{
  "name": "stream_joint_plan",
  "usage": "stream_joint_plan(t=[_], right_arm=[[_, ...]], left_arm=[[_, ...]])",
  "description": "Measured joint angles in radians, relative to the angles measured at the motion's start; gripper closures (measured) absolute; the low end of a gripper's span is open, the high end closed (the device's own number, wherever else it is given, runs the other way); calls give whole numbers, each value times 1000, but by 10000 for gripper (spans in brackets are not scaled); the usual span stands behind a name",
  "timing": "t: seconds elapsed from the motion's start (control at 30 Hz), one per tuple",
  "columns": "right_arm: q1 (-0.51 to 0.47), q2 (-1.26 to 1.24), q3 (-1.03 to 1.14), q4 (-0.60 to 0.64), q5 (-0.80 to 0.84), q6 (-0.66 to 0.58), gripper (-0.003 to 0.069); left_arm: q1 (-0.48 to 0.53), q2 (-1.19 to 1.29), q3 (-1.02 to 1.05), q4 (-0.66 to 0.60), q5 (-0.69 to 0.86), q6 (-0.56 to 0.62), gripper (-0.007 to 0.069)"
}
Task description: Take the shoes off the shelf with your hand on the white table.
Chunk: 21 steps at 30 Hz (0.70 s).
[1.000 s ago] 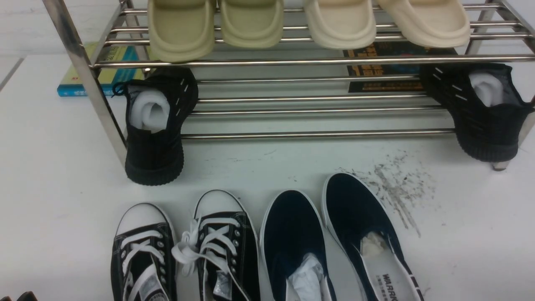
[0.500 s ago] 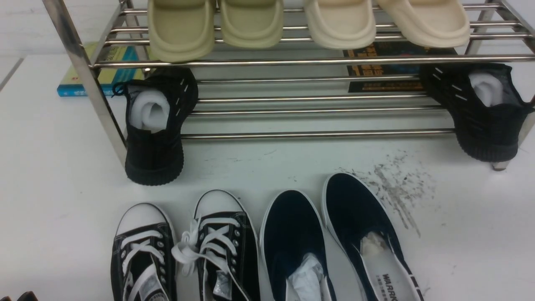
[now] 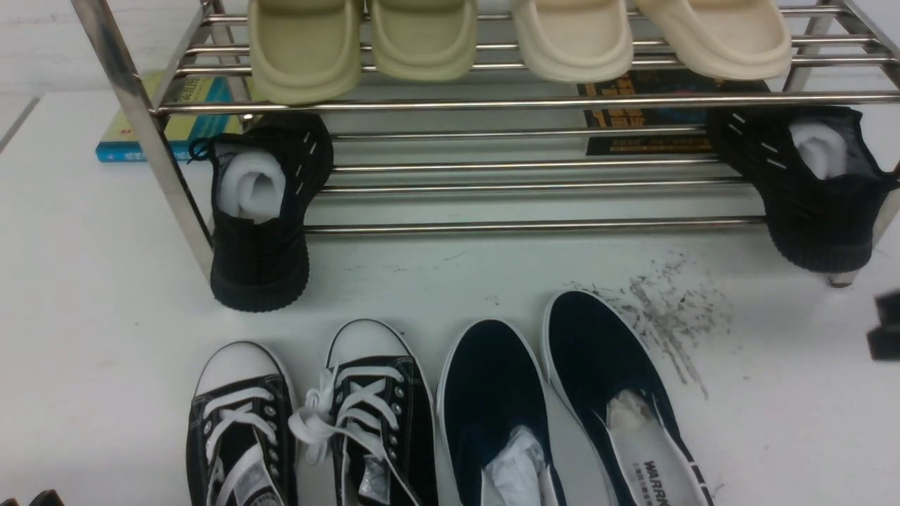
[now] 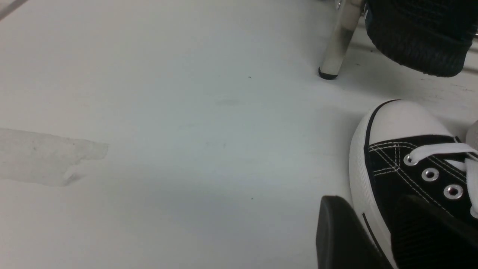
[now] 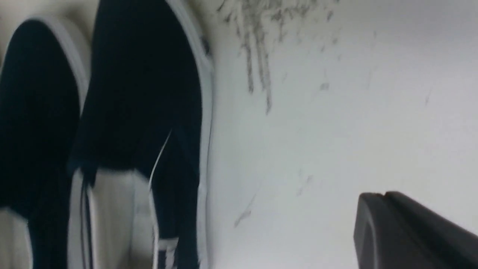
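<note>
task barely begun: left shoe (image 3: 260, 232) and right shoe (image 3: 815, 190) sit at opposite ends of the shelf's (image 3: 492, 104) lower tier, neither out on the worktop (image 3: 84, 281) yet. left tool (image 4: 368, 213) spread; right tool (image 3: 886, 327) nearly closed.

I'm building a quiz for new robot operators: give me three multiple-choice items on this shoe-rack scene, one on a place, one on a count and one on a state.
1. Where on the shelf do the black knit shoes sit?
A. upper tier, side by side
B. lower tier, one at each end
C. lower tier, both in the middle

2. How many slippers lie on the upper tier?
A. two
B. four
C. six

3. The knit shoes are:
A. stuffed with white foam
B. empty
C. tied together

Key: 1 B, one shoe shows at each end below the upper rail. 2 B, four pale slippers lie in a row. 3 A, white foam fills both openings.
</note>
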Motion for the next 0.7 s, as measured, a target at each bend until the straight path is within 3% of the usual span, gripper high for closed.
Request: stream_joint_plan(t=[0.1, 0.43, 0.7], right_arm=[[0, 73, -53, 0, -38, -32, 580], [0, 197, -162, -34, -364, -229, 307], [0, 300, -163, -34, -522, -261, 243]], left_arm=[[0, 0, 0, 0, 0, 0, 383], [0, 0, 0, 0, 0, -3, 383], [0, 0, 0, 0, 0, -3, 383]])
